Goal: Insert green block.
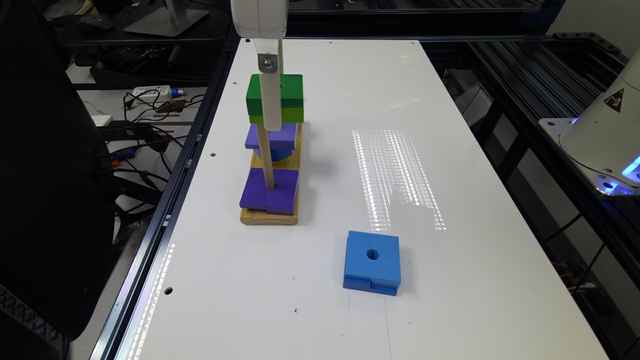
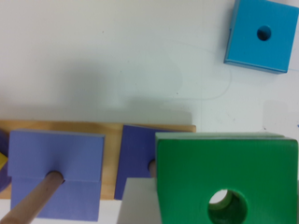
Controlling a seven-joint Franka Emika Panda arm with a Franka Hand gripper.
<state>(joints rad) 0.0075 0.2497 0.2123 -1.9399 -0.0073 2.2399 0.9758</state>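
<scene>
One gripper (image 1: 272,107), jaws clamped on the green block (image 1: 287,97), holds it above the wooden base (image 1: 270,217) (purple squares on pegs).

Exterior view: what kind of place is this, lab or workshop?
Most likely a robotics lab bench. A white table sits in a dark metal frame, a power strip and loose cables lie beside it, and a monitor stand stands behind. On the table are toy-like test pieces: a wooden peg base and coloured blocks.

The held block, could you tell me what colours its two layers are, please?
Dark green over lime green on the green block, held in the gripper; the exterior view shows both layers best.
</scene>
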